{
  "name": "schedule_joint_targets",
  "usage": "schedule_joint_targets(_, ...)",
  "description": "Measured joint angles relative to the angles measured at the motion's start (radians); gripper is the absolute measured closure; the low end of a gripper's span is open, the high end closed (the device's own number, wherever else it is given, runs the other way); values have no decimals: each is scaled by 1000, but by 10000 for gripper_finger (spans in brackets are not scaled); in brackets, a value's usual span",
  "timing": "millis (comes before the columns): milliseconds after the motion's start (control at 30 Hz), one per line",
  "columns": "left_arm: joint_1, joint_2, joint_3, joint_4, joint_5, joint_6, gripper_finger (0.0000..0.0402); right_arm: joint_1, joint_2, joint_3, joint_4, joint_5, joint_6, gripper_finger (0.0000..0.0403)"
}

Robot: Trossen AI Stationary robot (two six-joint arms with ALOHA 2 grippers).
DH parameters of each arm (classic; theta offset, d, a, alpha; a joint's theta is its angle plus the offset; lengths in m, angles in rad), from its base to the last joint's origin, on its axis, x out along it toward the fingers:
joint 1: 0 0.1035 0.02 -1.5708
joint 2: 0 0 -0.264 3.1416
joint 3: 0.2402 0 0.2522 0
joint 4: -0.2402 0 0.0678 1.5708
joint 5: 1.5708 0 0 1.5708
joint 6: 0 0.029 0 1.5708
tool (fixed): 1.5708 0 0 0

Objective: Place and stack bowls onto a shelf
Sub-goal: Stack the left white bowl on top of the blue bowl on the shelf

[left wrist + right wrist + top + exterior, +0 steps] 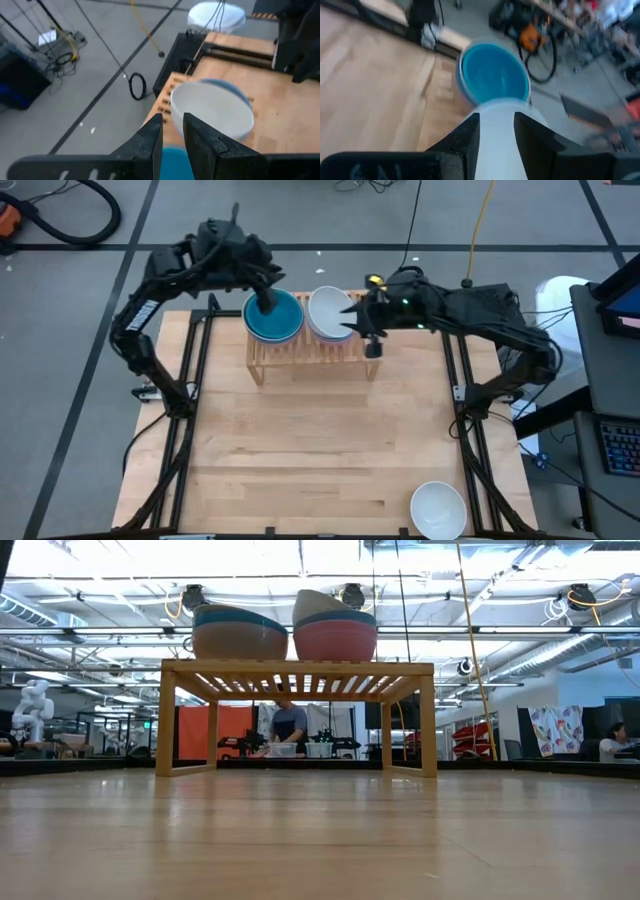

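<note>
Two stacks of bowls are sitting on the shelf (312, 352) at the table's far edge: a blue-topped stack (273, 317) and a white-topped stack (329, 313). One white bowl (438, 509) is waiting near the near right corner. The left gripper (268, 299) and right gripper (352, 317) are hanging over the stacks, fingers slightly parted, gripping nothing. The bowls are looking light, rigid and slick; taking the rim seems best. No readable writing is showing.
</note>
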Motion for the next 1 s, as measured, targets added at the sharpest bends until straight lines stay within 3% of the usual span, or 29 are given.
schedule_joint_targets(300,0,-38,0,-193,-26,-45,319,-57,145,0,256,-252,-1,287)
schedule_joint_targets(700,0,-38,0,-264,-27,-45,319,-122,274,0,352,-260,7,287)
schedule_joint_targets(1000,0,-38,0,-271,-27,-37,319,-149,330,0,348,-340,48,287)
